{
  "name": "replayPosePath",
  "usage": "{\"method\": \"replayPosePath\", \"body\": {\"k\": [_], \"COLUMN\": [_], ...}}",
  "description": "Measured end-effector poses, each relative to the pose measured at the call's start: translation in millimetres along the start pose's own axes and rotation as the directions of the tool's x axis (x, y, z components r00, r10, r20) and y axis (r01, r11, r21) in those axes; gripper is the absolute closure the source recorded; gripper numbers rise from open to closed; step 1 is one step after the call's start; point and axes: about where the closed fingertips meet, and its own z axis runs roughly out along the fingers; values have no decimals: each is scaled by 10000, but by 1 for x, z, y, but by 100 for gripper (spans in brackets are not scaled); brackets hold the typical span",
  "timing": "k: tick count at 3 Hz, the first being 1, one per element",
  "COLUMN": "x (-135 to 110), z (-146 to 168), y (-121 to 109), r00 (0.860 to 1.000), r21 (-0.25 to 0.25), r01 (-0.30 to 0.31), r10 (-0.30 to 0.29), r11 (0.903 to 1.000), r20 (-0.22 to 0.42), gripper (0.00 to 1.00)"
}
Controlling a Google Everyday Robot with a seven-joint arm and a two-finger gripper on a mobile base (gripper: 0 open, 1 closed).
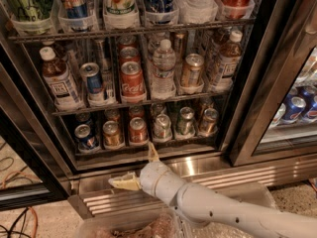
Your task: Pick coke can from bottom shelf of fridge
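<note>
one coke can upright, third from left on bottom shelf of fridge | gripper spread wide, empty, low before ribbed base | bearing to can: just above, further in

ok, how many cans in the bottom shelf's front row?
6: left to right, blue can, gold-brown can, coke can, three other cans. More behind, partly hidden. Claw open below the bottom shelf.
</note>
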Motion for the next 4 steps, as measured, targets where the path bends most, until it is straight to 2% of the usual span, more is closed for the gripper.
{"method": "replayPosePath", "body": {"k": [1, 2, 4], "x": [-9, -1, 15], "z": [13, 25, 45], "y": [-6, -8, -9], "r00": [9971, 9914, 9892], "r21": [347, 899, 1915], "r01": [-69, -353, -501], "r10": [43, 235, 222], "r11": [9994, 9953, 9802], "r20": [755, 1286, 1451], "gripper": [0, 0, 0]}}
